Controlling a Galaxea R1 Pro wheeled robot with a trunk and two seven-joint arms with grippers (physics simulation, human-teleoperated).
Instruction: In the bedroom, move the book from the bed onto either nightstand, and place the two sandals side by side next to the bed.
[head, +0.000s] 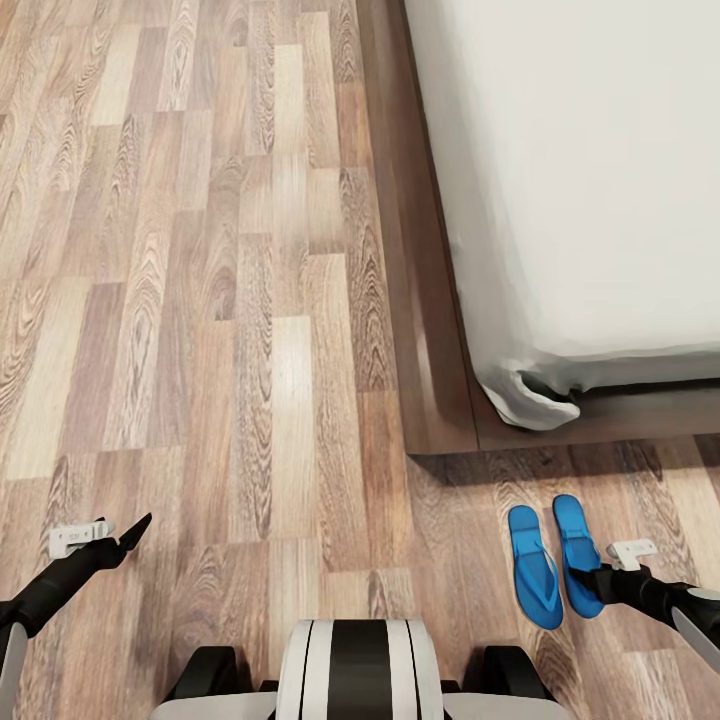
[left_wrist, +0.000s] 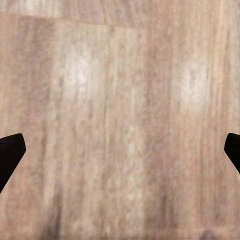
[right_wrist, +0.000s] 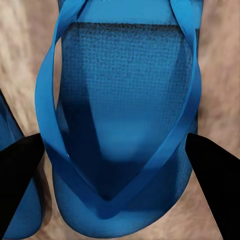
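Two bright blue sandals lie side by side on the wood floor, just off the corner of the bed (head: 440, 400). The left sandal (head: 532, 568) is bare. My right gripper (head: 583, 578) is at the right sandal (head: 577, 535). In the right wrist view that sandal (right_wrist: 125, 100) lies between the open black fingers (right_wrist: 210, 165), with the other sandal (right_wrist: 10, 200) at the edge. Both fingers touch the sandal. My left gripper (head: 135, 530) hangs open over bare floor, its fingertips (left_wrist: 11, 150) spread wide. The book and the nightstand are out of view.
The pale-grey mattress (head: 580, 180) sits on a dark-brown platform base whose corner juts toward the sandals. A rumpled sheet corner (head: 530, 400) hangs over the platform. Open wood-plank floor (head: 200, 300) stretches to the left. My base (head: 355, 670) is at the bottom.
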